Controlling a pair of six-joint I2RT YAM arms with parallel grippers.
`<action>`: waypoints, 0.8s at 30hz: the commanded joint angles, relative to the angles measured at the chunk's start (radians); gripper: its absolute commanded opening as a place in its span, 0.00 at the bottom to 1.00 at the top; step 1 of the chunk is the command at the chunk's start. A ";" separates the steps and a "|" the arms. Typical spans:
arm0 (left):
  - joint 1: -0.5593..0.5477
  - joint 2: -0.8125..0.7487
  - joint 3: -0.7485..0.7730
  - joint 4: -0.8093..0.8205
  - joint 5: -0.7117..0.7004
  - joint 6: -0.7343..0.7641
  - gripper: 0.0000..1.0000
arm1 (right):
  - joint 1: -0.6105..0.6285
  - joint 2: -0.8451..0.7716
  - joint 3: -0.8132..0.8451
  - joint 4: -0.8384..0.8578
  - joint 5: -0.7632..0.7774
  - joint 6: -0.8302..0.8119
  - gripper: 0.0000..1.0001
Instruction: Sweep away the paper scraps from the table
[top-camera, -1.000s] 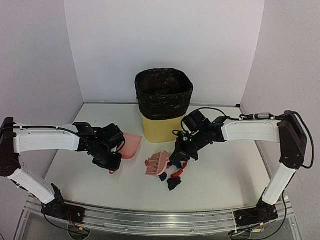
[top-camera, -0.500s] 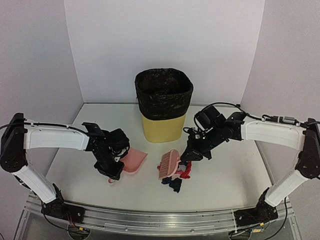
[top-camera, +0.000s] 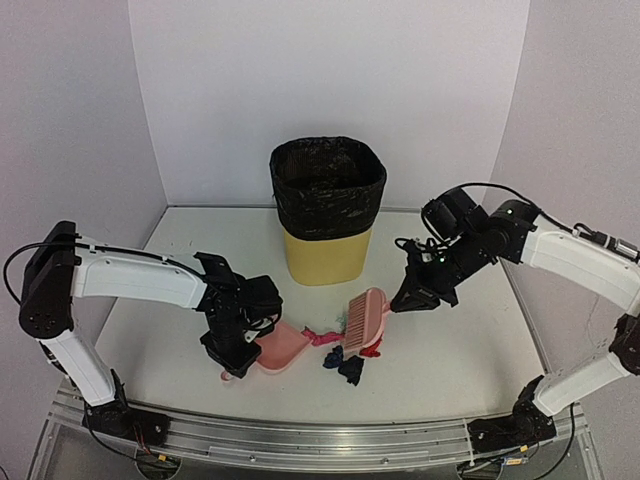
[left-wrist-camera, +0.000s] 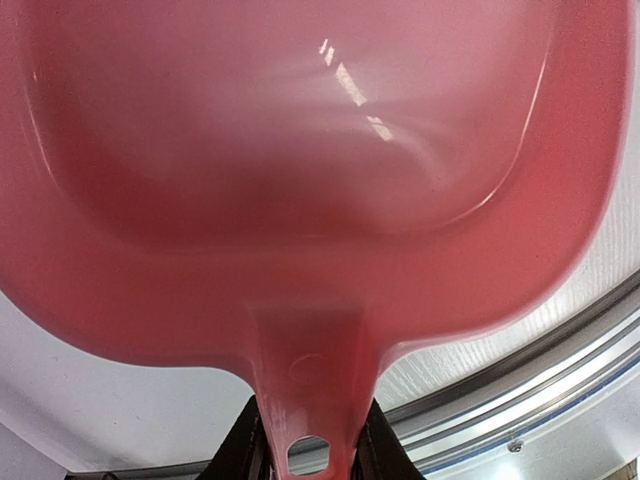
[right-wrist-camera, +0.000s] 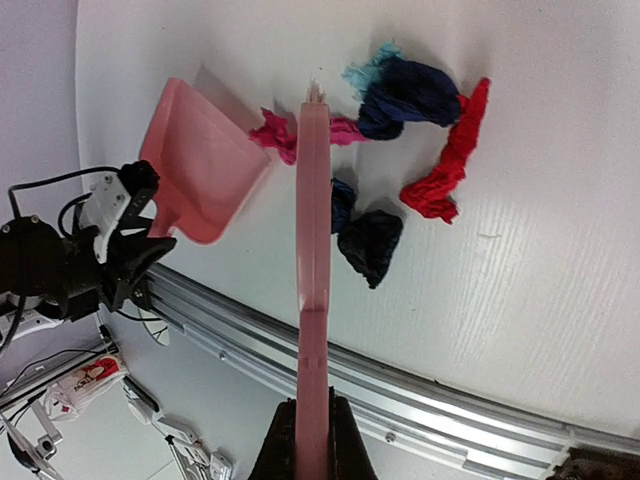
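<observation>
Several paper scraps lie bunched on the white table: pink, light blue, navy, red and black. My left gripper is shut on the handle of the pink dustpan, whose mouth faces the pink scrap just left of the pile. My right gripper is shut on the handle of the pink brush. The brush head hangs over the pile's right side.
A yellow bin with a black liner stands behind the pile at the table's middle. A metal rail runs along the front edge, and white walls close the back and sides.
My left arm has slid the dustpan toward the front edge, up to the scraps. My right arm has swung right and lifted, carrying the brush from the pile's left side to its right.
</observation>
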 joint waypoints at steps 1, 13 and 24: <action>-0.008 0.027 0.056 -0.056 -0.022 0.057 0.00 | -0.012 -0.040 0.073 -0.269 -0.040 -0.075 0.00; -0.023 0.097 0.091 -0.071 0.057 0.126 0.00 | -0.071 -0.005 0.168 -0.639 0.294 -0.110 0.00; -0.026 0.210 0.193 -0.089 0.081 0.184 0.00 | -0.107 0.286 0.344 -0.614 0.346 -0.251 0.00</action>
